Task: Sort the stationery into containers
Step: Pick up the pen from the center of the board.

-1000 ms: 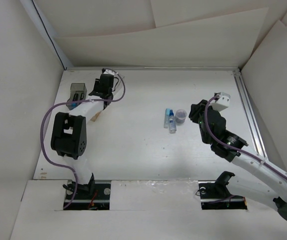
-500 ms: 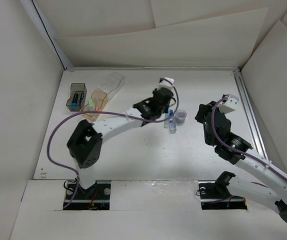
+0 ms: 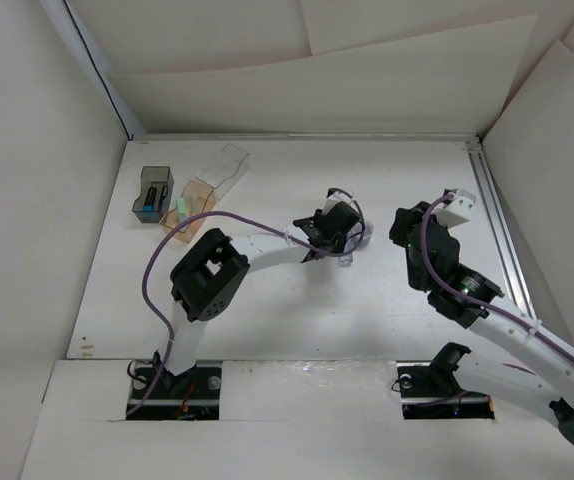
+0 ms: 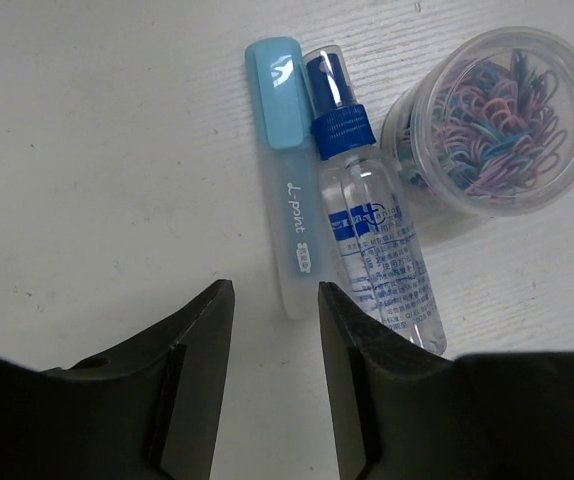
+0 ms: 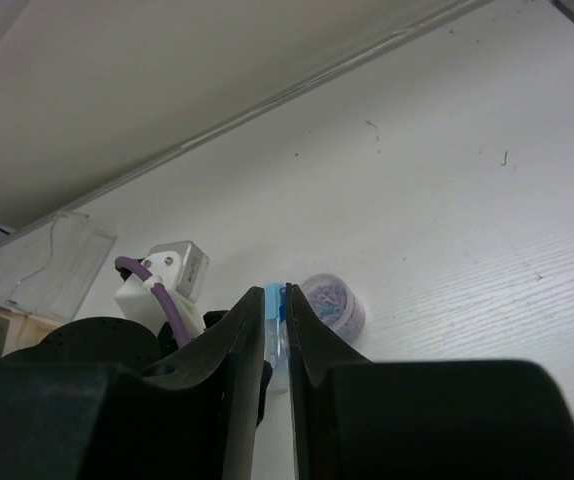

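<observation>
In the left wrist view a light blue marker (image 4: 287, 170) and a clear bottle with a blue cap (image 4: 367, 235) lie side by side on the white table. My left gripper (image 4: 274, 295) hovers just short of the marker's near end, open, with nothing between its fingers. From above, the left gripper (image 3: 343, 238) covers most of these things. My right gripper (image 3: 399, 228) hangs to their right, apart from them. Its jaws (image 5: 275, 300) stand a narrow slit apart and hold nothing. The dark grey bin (image 3: 153, 193), amber bin (image 3: 191, 206) and clear bin (image 3: 223, 165) stand at the far left.
A round clear tub of coloured clips (image 4: 497, 120) lies against the bottle's right side and also shows as the tub (image 5: 333, 302) past my right fingers. The dark grey bin holds a blue item. Side walls and a metal rail (image 3: 497, 225) border the table.
My left arm has swung from the bins at the far left to the middle, over the marker and bottle. The right gripper drew back a little to the right.
</observation>
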